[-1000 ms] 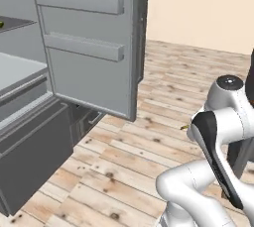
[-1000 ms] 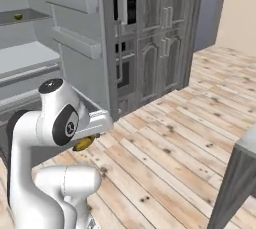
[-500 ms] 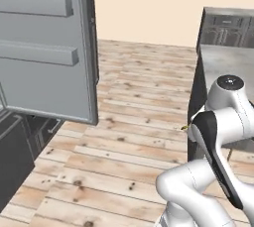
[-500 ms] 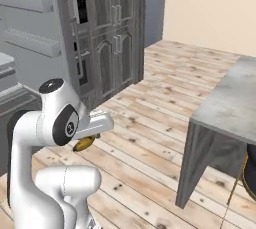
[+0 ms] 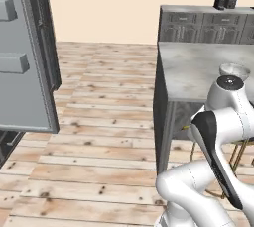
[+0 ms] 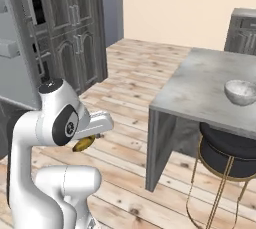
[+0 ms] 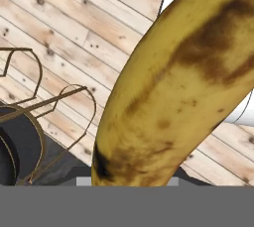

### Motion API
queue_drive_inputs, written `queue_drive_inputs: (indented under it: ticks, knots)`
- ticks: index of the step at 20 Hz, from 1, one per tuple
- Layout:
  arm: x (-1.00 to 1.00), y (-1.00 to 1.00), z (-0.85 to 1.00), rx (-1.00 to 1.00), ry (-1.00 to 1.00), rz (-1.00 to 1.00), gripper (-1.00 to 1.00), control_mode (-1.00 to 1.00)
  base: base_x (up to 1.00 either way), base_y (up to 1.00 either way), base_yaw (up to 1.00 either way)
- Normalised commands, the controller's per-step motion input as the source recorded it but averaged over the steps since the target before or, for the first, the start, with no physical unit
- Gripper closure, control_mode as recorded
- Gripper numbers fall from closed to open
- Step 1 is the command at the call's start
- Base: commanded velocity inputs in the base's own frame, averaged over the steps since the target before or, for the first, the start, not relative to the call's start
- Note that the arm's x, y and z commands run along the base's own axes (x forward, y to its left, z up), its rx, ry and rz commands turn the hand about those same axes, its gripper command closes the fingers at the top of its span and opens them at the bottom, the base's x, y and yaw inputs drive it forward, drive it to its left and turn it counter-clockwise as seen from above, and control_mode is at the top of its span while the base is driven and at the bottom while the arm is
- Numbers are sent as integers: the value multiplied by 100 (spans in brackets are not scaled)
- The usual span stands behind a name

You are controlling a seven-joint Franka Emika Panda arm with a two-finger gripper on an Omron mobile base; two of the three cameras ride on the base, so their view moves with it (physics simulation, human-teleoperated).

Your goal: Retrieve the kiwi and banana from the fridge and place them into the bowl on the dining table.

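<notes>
Gripper (image 6: 89, 140) holds banana (image 7: 173, 87) nr dining table (image 6: 200, 85) w/ bowl (image 6: 240, 92).

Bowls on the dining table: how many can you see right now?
1. A single bowl sits toward the far right of the dining table, above the stool; the arm partly hides it in the left base view.

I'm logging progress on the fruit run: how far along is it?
Partly done. The banana is out of the fridge and held in the gripper. It must reach the bowl on the dining table. The kiwi is not in the bowl. The fridge door stands open.
</notes>
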Motion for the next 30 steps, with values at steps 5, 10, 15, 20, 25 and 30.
queue_drive_inputs:
  ticks: [5,10,15,20,25,30]
  knots:
    - [0,0,0,0,0,0,100,100,9,-42,-33]
    - [0,0,0,0,0,0,100,100,29,-7,-27]
    - [0,0,0,0,0,0,100,100,46,3,-25]
    - [0,0,0,0,0,0,100,100,49,12,-24]
    - [0,0,0,0,0,0,100,100,47,20,-24]
    - [0,0,0,0,0,0,100,100,34,27,-22]
